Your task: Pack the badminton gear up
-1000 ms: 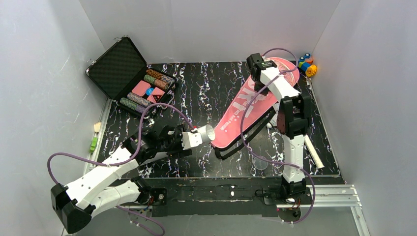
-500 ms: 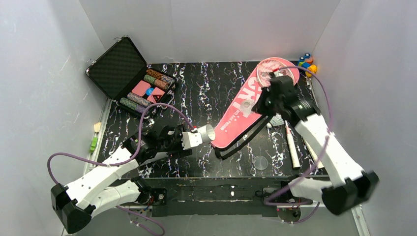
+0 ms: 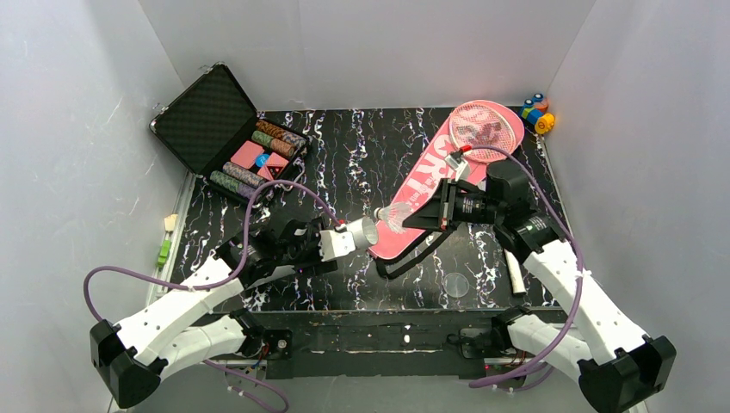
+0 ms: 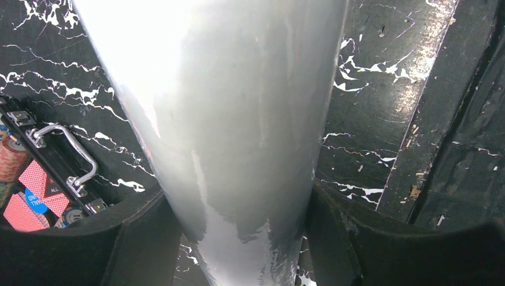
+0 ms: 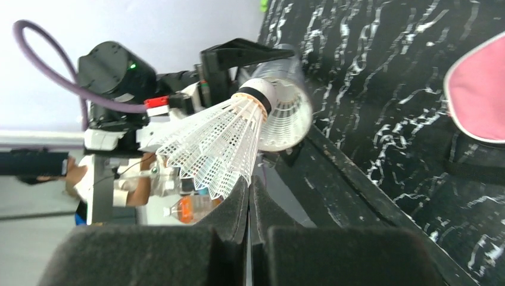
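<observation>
Right pincer [image 5: 249,199], shuttlecock [image 5: 217,146] at tube [image 5: 292,119] rim

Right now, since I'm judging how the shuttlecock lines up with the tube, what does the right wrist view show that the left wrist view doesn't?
Only the right wrist: the shuttlecock, its skirt pinched in the right gripper, cork end pointing toward the white tube and its open mouth, plus an edge of the pink bag. Only the left wrist: the black case with its handle and chips. Both: the white tube held in the left gripper, and the marbled tabletop.
</observation>
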`<control>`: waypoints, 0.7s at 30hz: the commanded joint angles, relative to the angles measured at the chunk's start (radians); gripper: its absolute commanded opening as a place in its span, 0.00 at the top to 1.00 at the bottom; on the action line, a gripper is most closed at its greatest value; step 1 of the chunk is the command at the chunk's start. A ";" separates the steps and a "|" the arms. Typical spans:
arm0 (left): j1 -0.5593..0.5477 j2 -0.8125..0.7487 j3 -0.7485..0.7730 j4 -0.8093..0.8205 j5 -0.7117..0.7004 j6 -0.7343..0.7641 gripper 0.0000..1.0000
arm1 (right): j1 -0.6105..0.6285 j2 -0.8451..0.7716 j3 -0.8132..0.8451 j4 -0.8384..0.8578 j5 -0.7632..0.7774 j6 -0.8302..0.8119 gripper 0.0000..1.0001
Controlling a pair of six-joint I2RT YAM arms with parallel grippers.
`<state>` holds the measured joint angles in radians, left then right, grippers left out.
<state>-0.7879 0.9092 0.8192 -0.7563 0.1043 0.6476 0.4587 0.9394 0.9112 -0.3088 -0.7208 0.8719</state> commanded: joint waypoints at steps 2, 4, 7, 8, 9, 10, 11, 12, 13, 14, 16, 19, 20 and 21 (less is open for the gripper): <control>-0.004 -0.006 0.026 0.034 0.008 0.008 0.53 | 0.040 0.032 0.006 0.162 -0.144 0.056 0.99; -0.004 -0.006 0.028 0.033 0.008 0.007 0.53 | 0.060 0.050 0.006 0.167 -0.146 0.058 0.99; -0.004 -0.013 0.031 0.033 0.008 0.004 0.53 | 0.082 0.087 0.005 0.141 -0.136 0.039 0.99; -0.005 -0.016 0.029 0.034 0.008 0.004 0.53 | 0.086 0.094 0.006 0.119 -0.127 0.023 0.99; -0.004 -0.019 0.030 0.032 0.010 0.003 0.53 | 0.086 0.096 0.009 0.095 -0.117 0.011 0.99; -0.004 -0.021 0.028 0.032 0.012 0.002 0.53 | 0.086 0.093 0.014 0.071 -0.108 -0.005 0.99; -0.004 -0.024 0.026 0.031 0.012 -0.001 0.53 | 0.086 0.088 0.013 0.065 -0.105 -0.006 0.99; -0.004 -0.024 0.026 0.032 0.015 -0.002 0.53 | 0.086 0.083 0.014 0.059 -0.101 -0.007 0.99; -0.005 -0.024 0.028 0.032 0.014 -0.002 0.53 | 0.087 0.078 0.014 0.049 -0.098 -0.013 0.99; -0.004 -0.024 0.030 0.031 0.014 -0.004 0.53 | 0.086 0.076 0.014 0.041 -0.097 -0.018 0.99; -0.005 -0.023 0.034 0.032 0.015 -0.005 0.53 | 0.086 0.073 0.006 0.038 -0.098 -0.020 0.99; -0.004 -0.020 0.048 0.030 0.019 -0.007 0.53 | 0.086 0.080 -0.020 0.051 -0.099 -0.010 0.99; -0.005 -0.019 0.053 0.029 0.021 -0.010 0.53 | 0.087 0.085 -0.029 0.059 -0.098 -0.005 0.99; -0.004 -0.017 0.058 0.028 0.024 -0.011 0.53 | 0.086 0.091 -0.039 0.073 -0.099 0.001 0.99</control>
<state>-0.7879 0.9089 0.8204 -0.7551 0.1051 0.6456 0.5392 1.0328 0.9024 -0.2653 -0.8146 0.8742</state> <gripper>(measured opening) 0.629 0.022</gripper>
